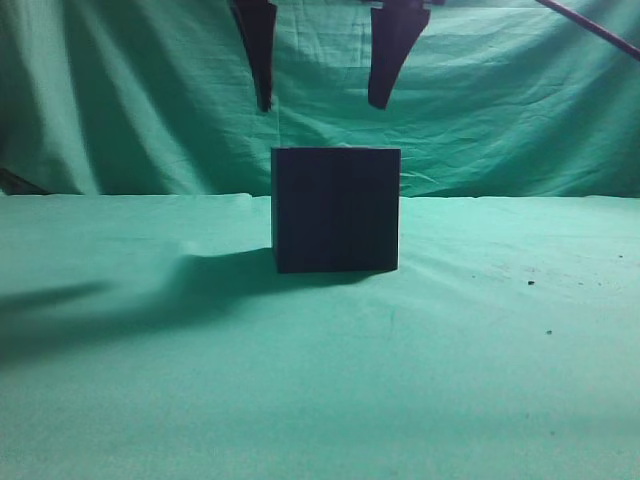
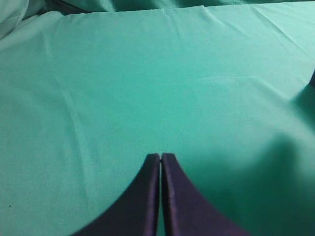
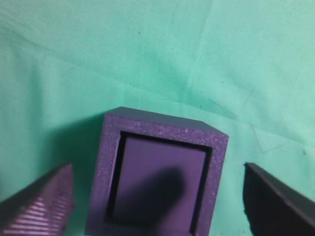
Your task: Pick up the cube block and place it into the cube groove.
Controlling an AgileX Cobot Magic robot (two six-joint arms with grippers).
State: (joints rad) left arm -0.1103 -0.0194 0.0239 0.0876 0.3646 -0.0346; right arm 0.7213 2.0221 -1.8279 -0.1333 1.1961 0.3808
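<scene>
Cube block (image 3: 160, 179) sits seated inside cube groove (image 3: 162, 129), directly below the right hand (image 3: 160, 204) and between its spread fingers, untouched. Placement looks done; judged step is retreat: lift right hand straight up, fingers kept wide, so neither snags the groove walls. Left hand (image 2: 161, 162) pressed together, empty, over bare desk (image 2: 147, 73) well aside.

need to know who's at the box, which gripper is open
The right gripper: its fingers stand wide apart either side of the cube groove; the left gripper is shut over the cloth.
</scene>
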